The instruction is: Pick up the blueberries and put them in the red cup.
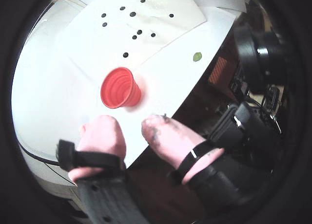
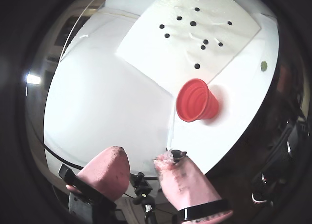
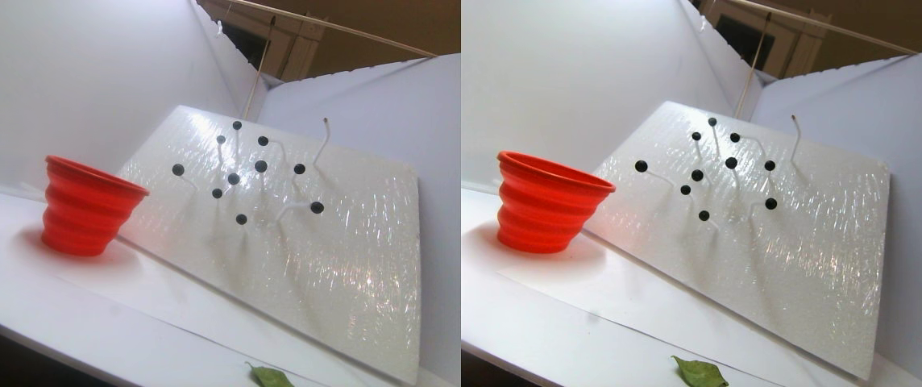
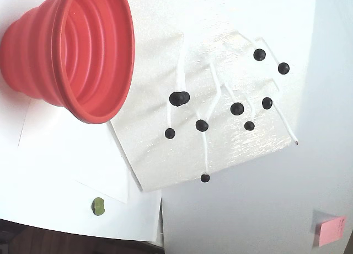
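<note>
Hand (image 1: 130, 124) hangs above the surface's (image 1: 48, 97) near edge, w/ its two pink fingers (image 1: 105, 134) spread apart and nothing between them. Just beyond, the red cup (image 1: 119, 87) stands upright on the surface, apart from the hand. Farther back, the blueberries (image 1: 132, 24) sit scattered on thin white stems over a glossy white sheet (image 1: 161, 5) toward the far edge. Small green leaf (image 1: 197, 56) lies near the right edge in a wrist view.

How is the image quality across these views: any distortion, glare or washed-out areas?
Both wrist views: strong fisheye with dark round vignette; the white table is overexposed. Stereo pair view: glare streaks on the textured white sheet, and the red cup casts a soft shadow. Fixed view: sharp blueberries, bright bluish-white background.
</note>
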